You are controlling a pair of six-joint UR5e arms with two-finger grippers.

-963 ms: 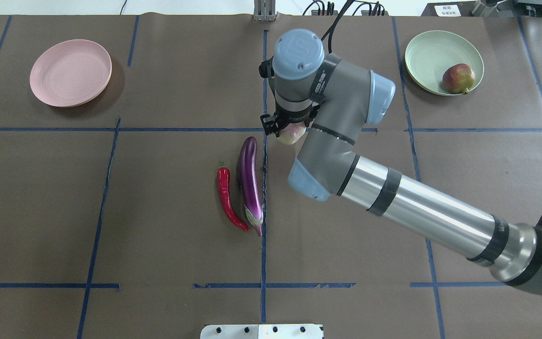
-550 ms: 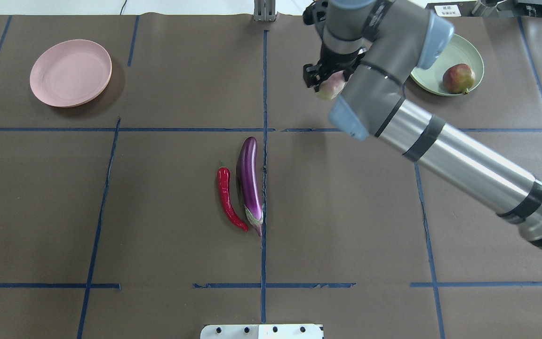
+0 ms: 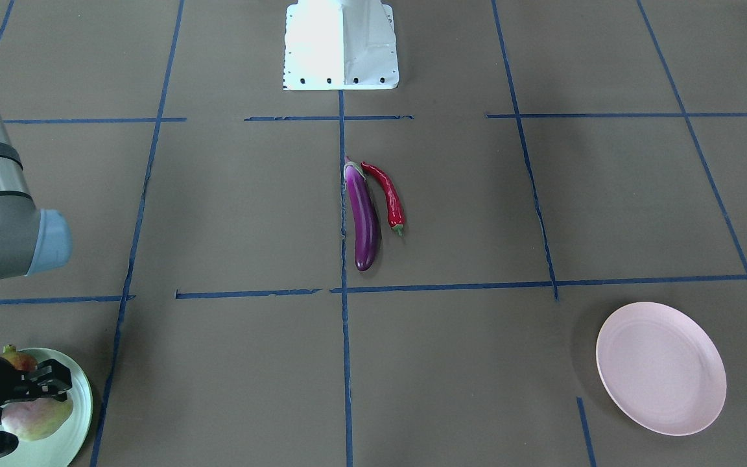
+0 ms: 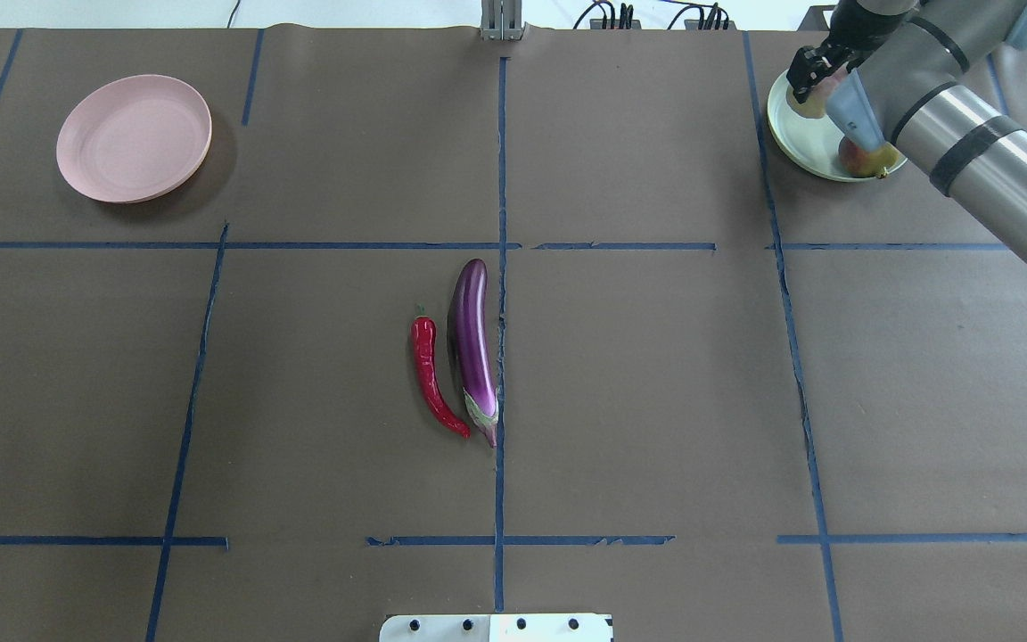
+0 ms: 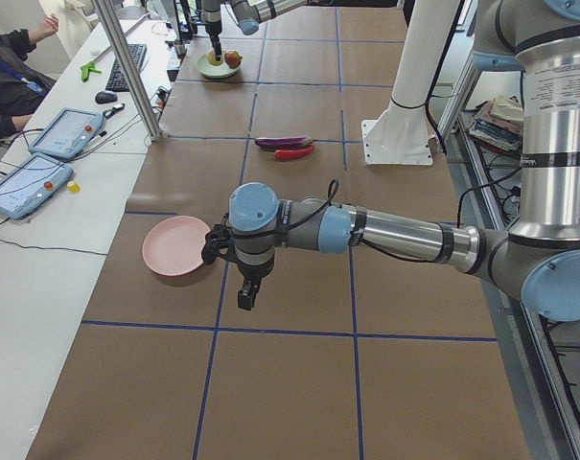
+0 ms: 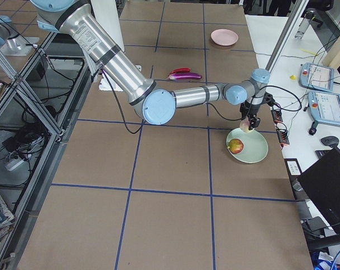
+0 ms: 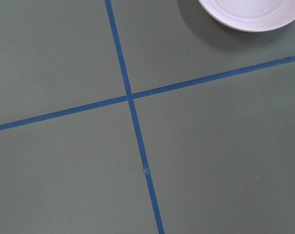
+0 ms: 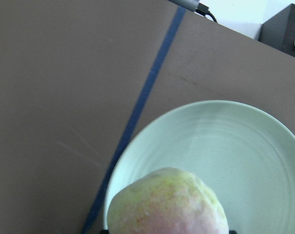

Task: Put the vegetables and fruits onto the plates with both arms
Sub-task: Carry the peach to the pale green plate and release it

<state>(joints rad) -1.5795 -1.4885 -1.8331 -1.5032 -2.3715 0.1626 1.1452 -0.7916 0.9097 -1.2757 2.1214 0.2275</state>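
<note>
My right gripper (image 3: 22, 414) is shut on the pale green, pink-blushed fruit (image 8: 169, 204) and holds it just above the far-left part of the mint green plate (image 8: 235, 141). The dark red-yellow fruit (image 6: 235, 146) lies on that plate (image 4: 797, 143), partly hidden by my arm in the overhead view. The purple eggplant (image 4: 472, 352) and the red chili pepper (image 4: 430, 374) lie side by side at the table's middle. The pink plate (image 4: 135, 138) is empty at the far left. My left gripper (image 5: 245, 295) hovers beside the pink plate (image 5: 177, 245); I cannot tell if it is open.
Blue tape lines divide the brown table cover into squares. The white robot base (image 4: 496, 627) stands at the near edge. Tablets and a seated operator (image 5: 11, 77) are beyond the far side of the table.
My right arm has swung from the table's middle to the far right, carrying the pale green fruit over the mint green plate. The eggplant and chili have not moved.
</note>
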